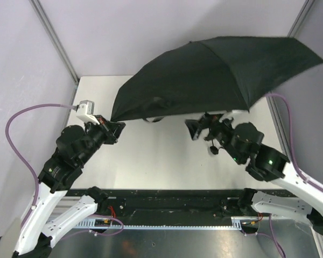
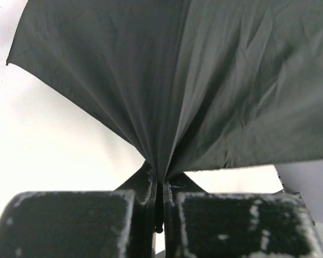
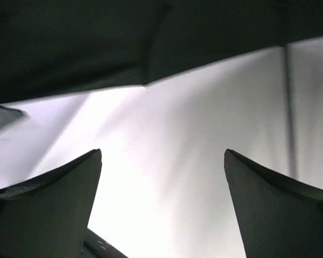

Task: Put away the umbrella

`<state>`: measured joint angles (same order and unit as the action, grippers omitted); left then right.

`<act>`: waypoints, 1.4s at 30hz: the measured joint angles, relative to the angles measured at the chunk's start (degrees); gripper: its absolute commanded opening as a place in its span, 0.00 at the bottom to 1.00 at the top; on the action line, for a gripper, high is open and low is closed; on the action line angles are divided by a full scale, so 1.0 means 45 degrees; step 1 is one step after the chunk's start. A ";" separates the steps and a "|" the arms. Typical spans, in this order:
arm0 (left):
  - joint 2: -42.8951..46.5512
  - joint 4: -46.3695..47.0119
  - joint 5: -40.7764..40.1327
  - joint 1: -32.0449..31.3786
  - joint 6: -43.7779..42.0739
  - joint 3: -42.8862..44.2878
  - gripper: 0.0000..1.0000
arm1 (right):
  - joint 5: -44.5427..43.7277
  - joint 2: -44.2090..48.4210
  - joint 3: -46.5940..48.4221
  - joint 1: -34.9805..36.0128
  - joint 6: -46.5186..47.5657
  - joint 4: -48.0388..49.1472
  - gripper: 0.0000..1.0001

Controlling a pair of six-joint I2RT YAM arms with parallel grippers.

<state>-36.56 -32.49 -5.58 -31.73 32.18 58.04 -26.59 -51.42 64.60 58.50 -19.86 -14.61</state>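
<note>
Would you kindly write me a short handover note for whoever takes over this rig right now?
Left gripper: shut on the edge of the black fabric folding umbrella.
Right gripper: open, empty, under the canopy.
Umbrella: fully open, spread over the white table.
Done: one edge gripped, nothing folded.
To do: collapse the umbrella and put it away.

White table (image 1: pixel 151 161); pale lilac walls (image 1: pixel 124 32) behind.

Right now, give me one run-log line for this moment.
umbrella: open, not yet put away | left end effector: shut on umbrella's fabric edge | right end effector: open, empty, below the fabric
</note>
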 measured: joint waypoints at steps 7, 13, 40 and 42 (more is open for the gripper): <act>-0.0481 0.0058 0.0092 0.0010 -0.0121 0.0510 0.00 | 0.0442 0.4337 -0.3487 -0.1355 0.0282 -0.1656 0.99; -0.0797 0.0053 0.0282 0.0010 -0.0160 0.0913 0.00 | -0.0068 0.4469 -0.4046 -0.1996 -0.0321 -0.1821 0.99; -0.0962 0.0087 0.1763 0.0170 -0.1355 0.1817 0.15 | 1.2381 -0.7635 -0.4187 -0.9870 -0.2885 1.1574 0.01; -0.0840 0.0083 0.2025 0.0170 -0.1579 0.2084 0.27 | 1.2240 -0.7650 -0.3939 -0.9709 -0.3905 1.1987 0.00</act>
<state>-40.34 -32.12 3.53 -30.96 25.08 67.42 28.49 -85.84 46.87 14.81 -37.43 39.33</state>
